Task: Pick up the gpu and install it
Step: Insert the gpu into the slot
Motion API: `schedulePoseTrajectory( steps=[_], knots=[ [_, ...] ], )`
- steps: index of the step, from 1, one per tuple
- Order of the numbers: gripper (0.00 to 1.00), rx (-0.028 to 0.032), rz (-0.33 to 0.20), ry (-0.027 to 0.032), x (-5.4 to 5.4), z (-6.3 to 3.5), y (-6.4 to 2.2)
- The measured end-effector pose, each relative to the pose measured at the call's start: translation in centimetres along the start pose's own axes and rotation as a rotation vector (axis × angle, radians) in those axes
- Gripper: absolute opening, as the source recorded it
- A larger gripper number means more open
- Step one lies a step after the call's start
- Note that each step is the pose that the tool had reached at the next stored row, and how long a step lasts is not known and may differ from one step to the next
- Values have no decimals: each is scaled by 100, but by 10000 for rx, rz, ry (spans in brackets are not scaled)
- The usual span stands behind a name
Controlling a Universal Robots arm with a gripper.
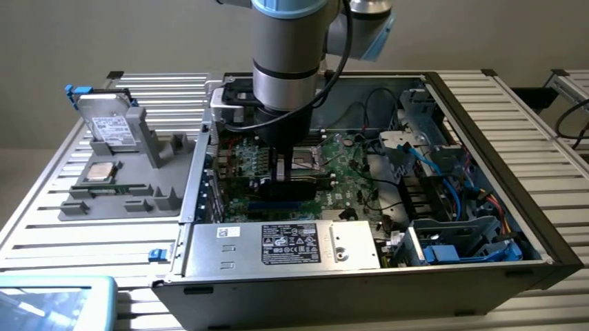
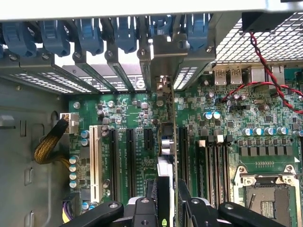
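Observation:
The gpu (image 1: 296, 187) stands on edge inside the open computer case (image 1: 543, 227), low over the green motherboard (image 1: 345, 172). My gripper (image 1: 290, 167) reaches straight down into the case and is shut on the card's upper edge. In the wrist view the gpu (image 2: 165, 142) is seen edge-on, running between two long black slots (image 2: 129, 161). Its silvery end bracket (image 2: 163, 52) sits at the row of rear slot openings under the blue latches (image 2: 125, 33). My gripper (image 2: 166, 210) clamps it with a black finger (image 2: 142, 210) on either side. Whether the card is fully down in a slot, I cannot tell.
A grey fixture (image 1: 120, 193) at the exterior view's left holds a hard drive (image 1: 109, 124), a processor (image 1: 99, 172) and a memory stick (image 1: 112, 187). The power supply (image 1: 285, 245) fills the case front. Blue cables (image 1: 442, 165), red-black wires (image 2: 265, 66) and the processor socket (image 2: 267, 198) lie nearby.

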State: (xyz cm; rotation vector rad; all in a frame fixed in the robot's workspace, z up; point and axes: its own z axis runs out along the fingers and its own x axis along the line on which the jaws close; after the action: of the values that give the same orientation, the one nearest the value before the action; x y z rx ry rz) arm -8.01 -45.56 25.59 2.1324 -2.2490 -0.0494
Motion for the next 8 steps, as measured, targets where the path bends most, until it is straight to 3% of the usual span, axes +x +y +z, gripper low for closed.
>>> schedulePoseTrajectory(
  steps=[8],
  knots=[
    [28, -6, -1, 2, 1, 6, 5]
  ],
)
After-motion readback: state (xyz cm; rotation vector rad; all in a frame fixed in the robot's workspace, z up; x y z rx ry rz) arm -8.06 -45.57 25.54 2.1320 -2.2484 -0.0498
